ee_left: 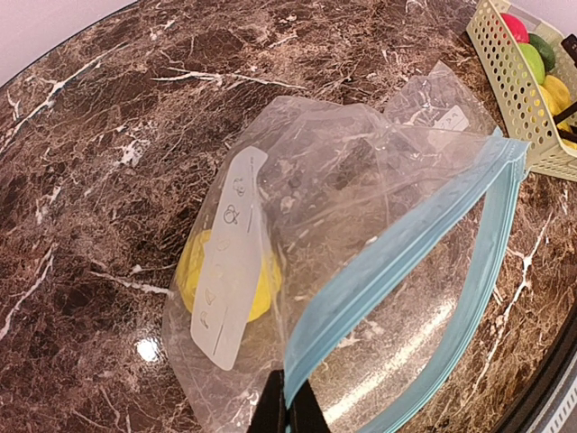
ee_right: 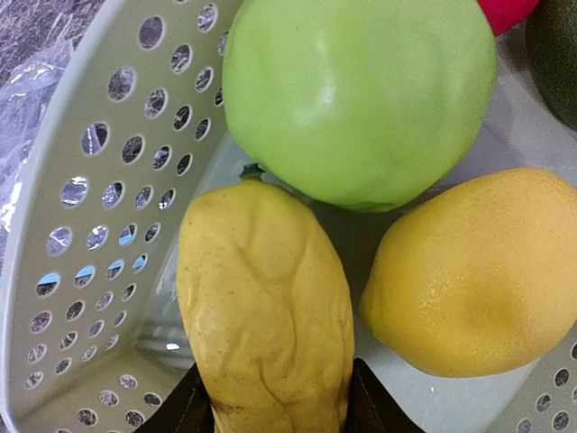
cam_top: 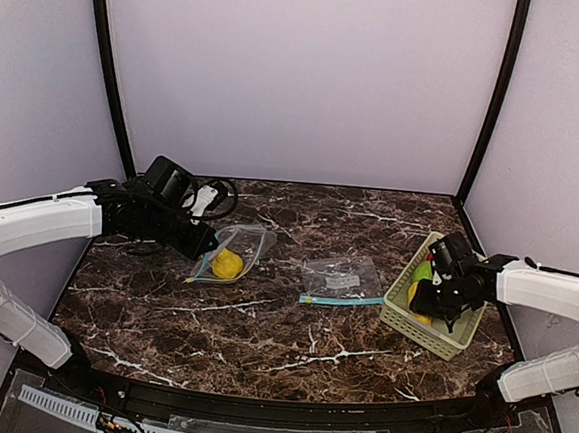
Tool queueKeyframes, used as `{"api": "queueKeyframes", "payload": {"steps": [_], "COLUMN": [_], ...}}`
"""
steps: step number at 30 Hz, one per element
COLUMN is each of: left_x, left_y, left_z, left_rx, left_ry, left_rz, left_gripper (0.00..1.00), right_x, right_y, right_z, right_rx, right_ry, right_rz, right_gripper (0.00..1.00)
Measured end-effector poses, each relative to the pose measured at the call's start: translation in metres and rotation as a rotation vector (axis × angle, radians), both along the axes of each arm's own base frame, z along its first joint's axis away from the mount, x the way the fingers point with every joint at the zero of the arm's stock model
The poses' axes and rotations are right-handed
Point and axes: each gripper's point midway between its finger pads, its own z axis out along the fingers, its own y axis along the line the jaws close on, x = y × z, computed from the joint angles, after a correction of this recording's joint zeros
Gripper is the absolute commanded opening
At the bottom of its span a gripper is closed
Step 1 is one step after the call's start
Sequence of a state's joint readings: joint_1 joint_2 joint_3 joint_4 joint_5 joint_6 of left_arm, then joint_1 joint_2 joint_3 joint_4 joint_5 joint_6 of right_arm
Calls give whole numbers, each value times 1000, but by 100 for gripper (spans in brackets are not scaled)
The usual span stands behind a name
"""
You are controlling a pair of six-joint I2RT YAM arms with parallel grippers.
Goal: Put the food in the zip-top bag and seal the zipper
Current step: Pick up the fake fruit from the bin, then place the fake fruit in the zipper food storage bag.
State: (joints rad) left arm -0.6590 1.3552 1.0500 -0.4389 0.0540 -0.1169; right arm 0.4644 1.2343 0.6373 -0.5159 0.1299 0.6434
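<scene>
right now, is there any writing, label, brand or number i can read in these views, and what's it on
No text can be read anywhere.
On the white strip of the zip-top bag: faint small marks, too blurred to read.
On the white patch of the second bag: too small to read.
On the basket and the fruits: no print seen.

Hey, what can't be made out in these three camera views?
Right wrist view: glossy red toy ball and dark green piece, cut off by frame edges.
Left wrist view: round yellow toy fruit, half covered by the white label on the clear zip-top bag.
Top view: contents of the pale green perforated basket, mostly blocked by the right gripper.
</scene>
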Motion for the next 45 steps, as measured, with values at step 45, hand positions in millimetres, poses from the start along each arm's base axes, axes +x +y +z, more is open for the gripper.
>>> {"api": "queueKeyframes", "payload": {"steps": [45], "left_x": [-31], "left_y": [-46], "left_z": [7], "left_rx": [-222], "left_ry": [85], "left_rz": [-190], "left_gripper": [1], "right_x": [-79], "right_y": [300], "right_z": [152], "right_rx": [659], "right_ry": [-129], "right_rz": [748], "right_gripper": [35]}}
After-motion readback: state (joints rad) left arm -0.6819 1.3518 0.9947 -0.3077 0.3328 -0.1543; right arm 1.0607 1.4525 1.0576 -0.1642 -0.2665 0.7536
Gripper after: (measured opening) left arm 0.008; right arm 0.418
